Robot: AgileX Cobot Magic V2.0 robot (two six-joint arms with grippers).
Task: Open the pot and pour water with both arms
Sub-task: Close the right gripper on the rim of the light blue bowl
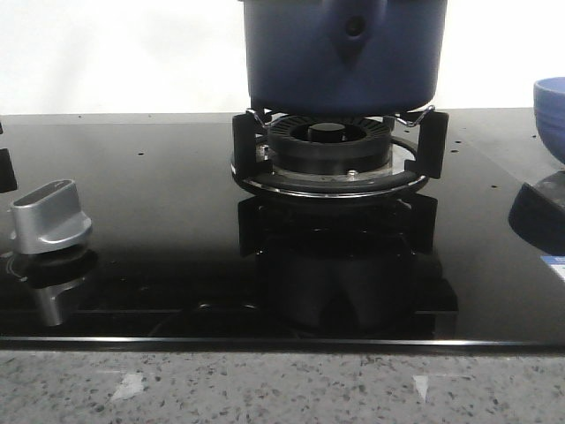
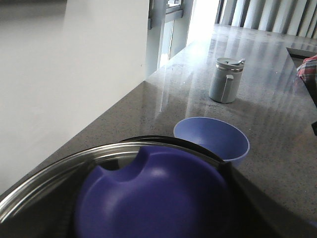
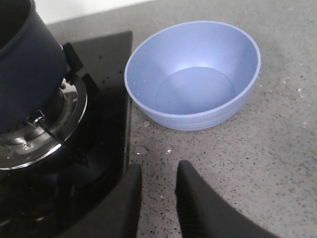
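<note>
beside the pot on the burner, blue bowl, grey jug

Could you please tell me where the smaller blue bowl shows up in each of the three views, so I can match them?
Front view: the blue bowl is cut off at the right edge, beyond the stove.
Left wrist view: mid-frame on the grey counter, beyond the glass lid.
Right wrist view: the bowl sits whole, beside the stove.
Shared landmark: the pot on the burner.
</note>
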